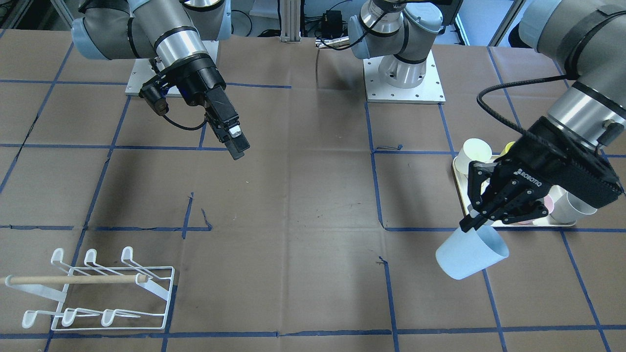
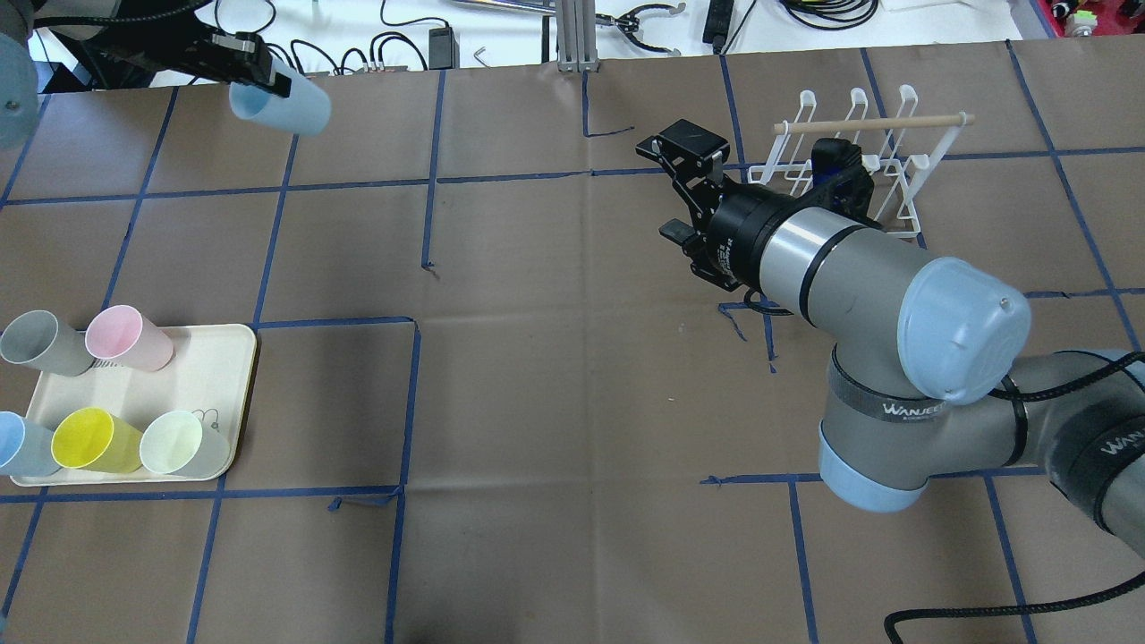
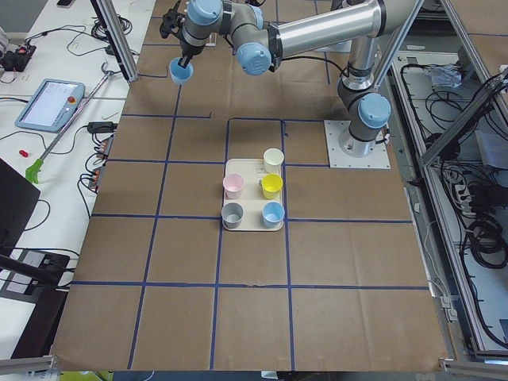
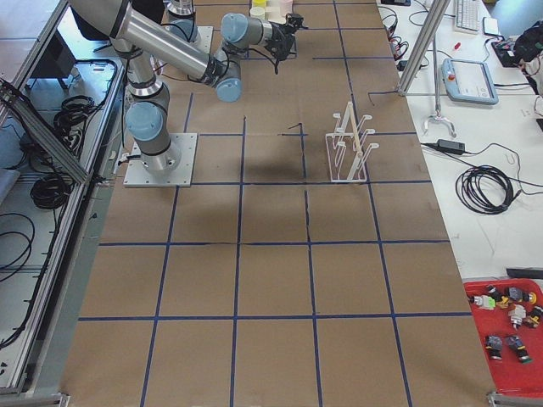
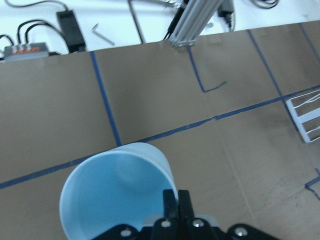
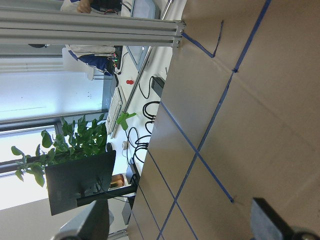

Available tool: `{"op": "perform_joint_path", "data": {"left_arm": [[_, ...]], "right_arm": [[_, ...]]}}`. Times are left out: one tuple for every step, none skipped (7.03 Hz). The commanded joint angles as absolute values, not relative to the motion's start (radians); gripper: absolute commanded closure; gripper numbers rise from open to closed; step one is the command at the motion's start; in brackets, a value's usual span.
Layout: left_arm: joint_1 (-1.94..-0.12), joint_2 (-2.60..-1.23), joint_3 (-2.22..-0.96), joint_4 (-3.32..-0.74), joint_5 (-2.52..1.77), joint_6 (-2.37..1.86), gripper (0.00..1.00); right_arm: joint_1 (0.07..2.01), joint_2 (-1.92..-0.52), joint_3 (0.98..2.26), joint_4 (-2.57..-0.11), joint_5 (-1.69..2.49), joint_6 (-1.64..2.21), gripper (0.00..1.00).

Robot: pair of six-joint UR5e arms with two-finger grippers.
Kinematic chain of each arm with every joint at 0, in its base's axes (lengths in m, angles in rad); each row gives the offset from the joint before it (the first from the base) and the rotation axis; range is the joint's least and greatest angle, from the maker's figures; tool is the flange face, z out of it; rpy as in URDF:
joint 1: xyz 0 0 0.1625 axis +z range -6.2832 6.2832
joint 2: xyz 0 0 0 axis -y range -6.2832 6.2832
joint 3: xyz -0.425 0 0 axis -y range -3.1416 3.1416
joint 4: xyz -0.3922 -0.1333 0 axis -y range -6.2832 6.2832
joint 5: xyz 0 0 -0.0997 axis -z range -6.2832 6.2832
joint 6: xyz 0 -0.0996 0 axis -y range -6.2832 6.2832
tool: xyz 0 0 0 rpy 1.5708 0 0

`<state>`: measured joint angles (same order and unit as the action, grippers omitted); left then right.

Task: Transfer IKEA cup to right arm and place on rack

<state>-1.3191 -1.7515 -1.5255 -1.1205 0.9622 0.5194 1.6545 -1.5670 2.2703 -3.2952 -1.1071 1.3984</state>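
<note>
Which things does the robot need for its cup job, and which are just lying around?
For the job: light blue cup, left gripper holding it, right gripper, open, white rack.

Lying about: cream tray with grey cup, pink cup, yellow cup, pale green cup, second blue cup.

We saw the table (image 1: 313, 195) covered in matt brown paper, creased and slightly rough. The cup (image 1: 472, 252) looked like smooth, matt pale-blue plastic. The rack (image 1: 155, 290) was white-coated wire carrying a bare light wooden dowel (image 1: 73, 279). We noted brushed silver metal and glossy pale-blue plastic caps on the right arm (image 1: 171, 44), and a smooth cream tray (image 2: 224, 376).
</note>
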Motion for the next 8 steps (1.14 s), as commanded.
{"op": "perform_joint_path", "data": {"left_arm": [[-1.367,-1.700,-1.631,-0.905,0.737,0.557,1.00],[-1.382,-1.709,-1.717,-0.691,0.647,0.552,1.00],[-1.384,-1.724,-1.800,-0.516,0.562,0.551,1.00],[-1.384,-1.727,-1.886,-0.373,0.508,0.551,1.00],[-1.385,-1.732,-1.976,-0.241,0.465,0.551,1.00],[-1.387,-1.755,-2.049,-0.122,0.442,0.549,1.00],[-1.400,-1.805,-2.074,-0.012,0.421,0.546,1.00],[-1.445,-1.868,-2.075,0.099,0.422,0.516,1.00]], "right_arm": [[1.658,-1.554,2.273,-3.293,-1.108,1.540,0.00],[1.660,-1.557,2.275,-3.295,-1.115,1.545,0.00],[1.664,-1.555,2.275,-3.342,-1.130,1.546,0.00],[1.664,-1.552,2.278,-3.394,-1.132,1.548,0.00],[1.664,-1.554,2.278,-3.399,-1.131,1.548,0.00],[1.664,-1.555,2.275,-3.399,-1.118,1.548,0.00],[1.673,-1.552,2.273,-3.396,-1.118,1.551,0.00],[1.689,-1.552,2.272,-3.396,-1.132,1.560,0.00]]}}
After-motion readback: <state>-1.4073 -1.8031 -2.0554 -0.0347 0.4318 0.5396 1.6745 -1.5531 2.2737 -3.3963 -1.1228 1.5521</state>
